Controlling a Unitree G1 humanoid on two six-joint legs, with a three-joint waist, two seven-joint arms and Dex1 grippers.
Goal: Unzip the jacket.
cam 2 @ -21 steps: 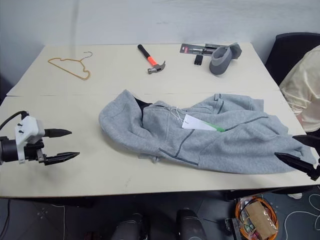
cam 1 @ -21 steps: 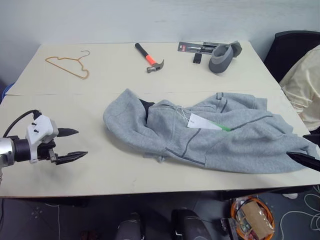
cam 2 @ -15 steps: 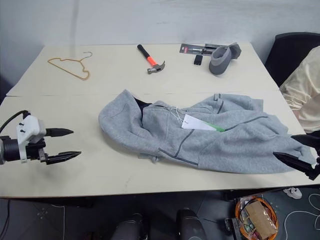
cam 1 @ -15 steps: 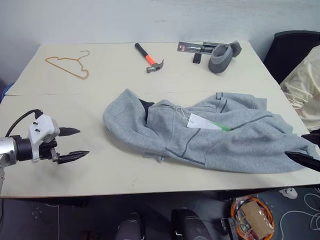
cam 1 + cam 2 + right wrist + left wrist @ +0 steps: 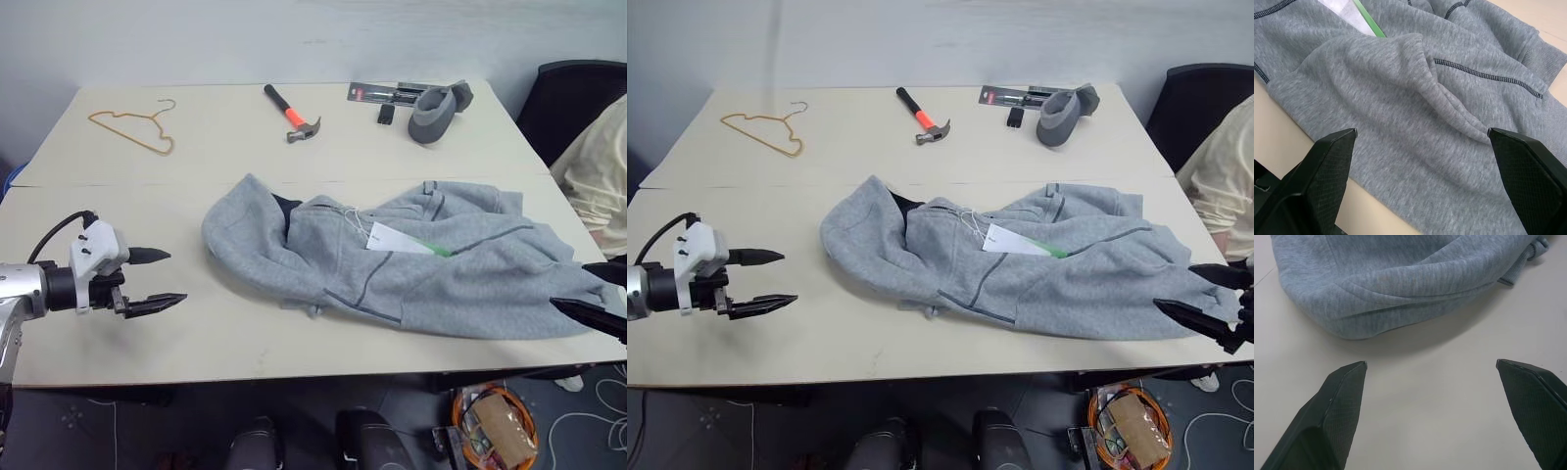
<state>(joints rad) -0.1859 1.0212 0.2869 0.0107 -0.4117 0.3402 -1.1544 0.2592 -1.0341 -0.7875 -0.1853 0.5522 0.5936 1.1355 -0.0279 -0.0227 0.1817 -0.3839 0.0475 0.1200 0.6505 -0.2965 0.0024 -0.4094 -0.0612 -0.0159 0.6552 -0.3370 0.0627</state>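
Observation:
The light grey fleece jacket lies crumpled across the middle and right of the table, its dark inner collar to the left and a white-and-green hang tag on its chest. My left gripper hovers open over bare table, left of the collar end and apart from it. In the left wrist view, that gripper faces the jacket's rounded grey edge. My right gripper stands open at the jacket's right end near the table's front corner. The right wrist view has its wide-apart fingers framing the fabric.
At the back of the beige table lie an orange wire hanger, an orange-handled hammer, a packaged tool and a grey cuff-like object. A black chair and a person in a cream garment are at the right.
My left gripper has edged to the right, closer to the jacket's collar end. The right gripper has shifted slightly inward. The jacket lies as before.

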